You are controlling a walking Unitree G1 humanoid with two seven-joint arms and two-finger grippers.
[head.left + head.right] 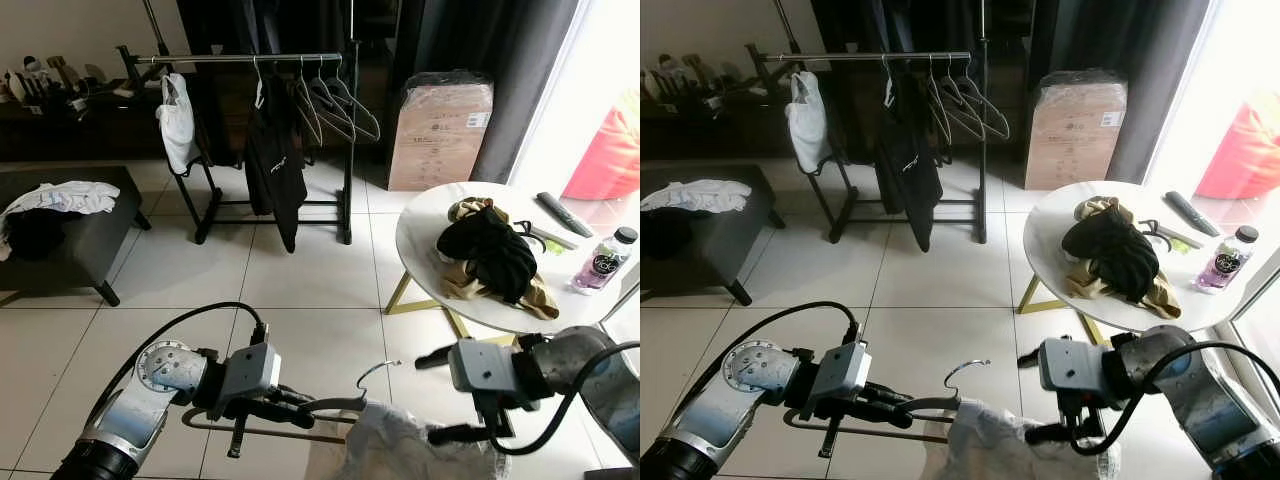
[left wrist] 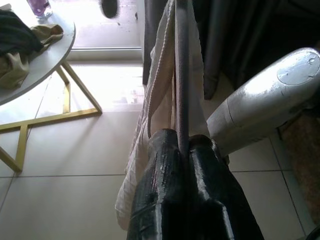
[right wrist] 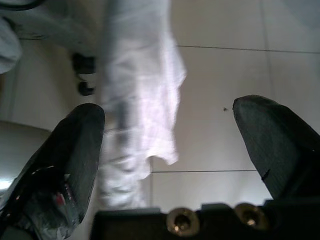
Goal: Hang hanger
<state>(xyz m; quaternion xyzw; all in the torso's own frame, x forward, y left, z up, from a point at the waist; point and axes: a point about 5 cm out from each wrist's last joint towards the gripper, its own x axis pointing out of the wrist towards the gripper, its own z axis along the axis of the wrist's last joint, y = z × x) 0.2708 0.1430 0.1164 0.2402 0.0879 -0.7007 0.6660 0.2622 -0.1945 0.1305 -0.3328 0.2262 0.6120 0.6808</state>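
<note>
Left gripper (image 1: 300,408) clenched on the hanger (image 1: 330,404), low over the tiled floor (image 1: 290,290), the thin grey bar pinched between both black fingers (image 2: 165,200) in the left wrist view. Hanger held roughly level, hook (image 1: 376,370) curling upward, a pale garment (image 1: 400,445) draped over its far end. Right gripper (image 1: 440,395) released, just beside that garment, fingers (image 3: 75,155) spread wide with the white cloth (image 3: 135,115) hanging between them, contact impossible to tell. Farther back, a black clothes rack (image 1: 250,60) carrying a dark garment (image 1: 274,165), a white one (image 1: 176,122) and several bare hangers (image 1: 335,105). Round white table (image 1: 420,260) at right, a heap of dark and tan clothes (image 1: 492,258) near its middle, a bottle (image 1: 604,262) at its right edge.
</note>
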